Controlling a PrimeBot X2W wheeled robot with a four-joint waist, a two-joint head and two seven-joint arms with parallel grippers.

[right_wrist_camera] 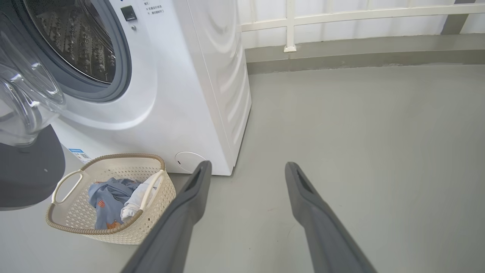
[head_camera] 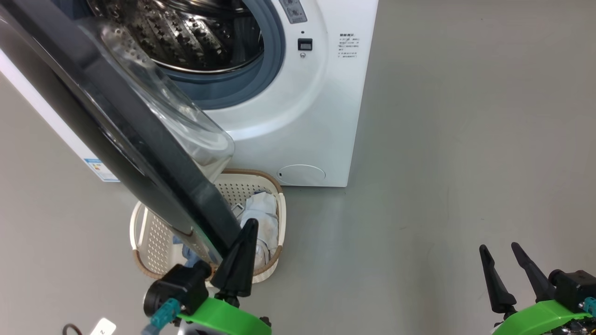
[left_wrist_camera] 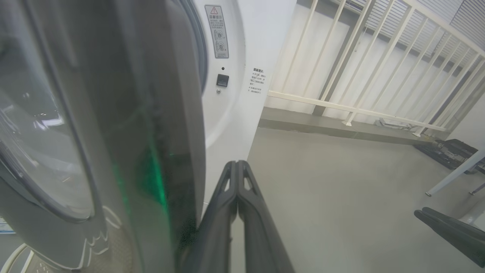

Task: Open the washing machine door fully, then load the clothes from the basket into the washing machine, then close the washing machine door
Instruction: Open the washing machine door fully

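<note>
The white washing machine (head_camera: 298, 116) stands open, its steel drum (head_camera: 186, 32) bare. The washing machine door (head_camera: 116, 135), black-rimmed with a bulging glass bowl (head_camera: 186, 121), swings out over the basket (head_camera: 281, 218). My left gripper (head_camera: 251, 224) is shut on nothing, its fingers close beside the door's lower edge (left_wrist_camera: 182, 151); I cannot tell if they touch. The cream basket (right_wrist_camera: 113, 231) holds the clothes: a light blue garment (right_wrist_camera: 108, 195) and a white one (right_wrist_camera: 134, 203). My right gripper (right_wrist_camera: 246, 167) hangs open over bare floor to the right of the machine.
Grey floor (head_camera: 442, 163) spreads to the right of the machine. A white railing (left_wrist_camera: 360, 68) and a low ledge run behind it. A table leg (left_wrist_camera: 454, 174) and dark gear sit far right in the left wrist view.
</note>
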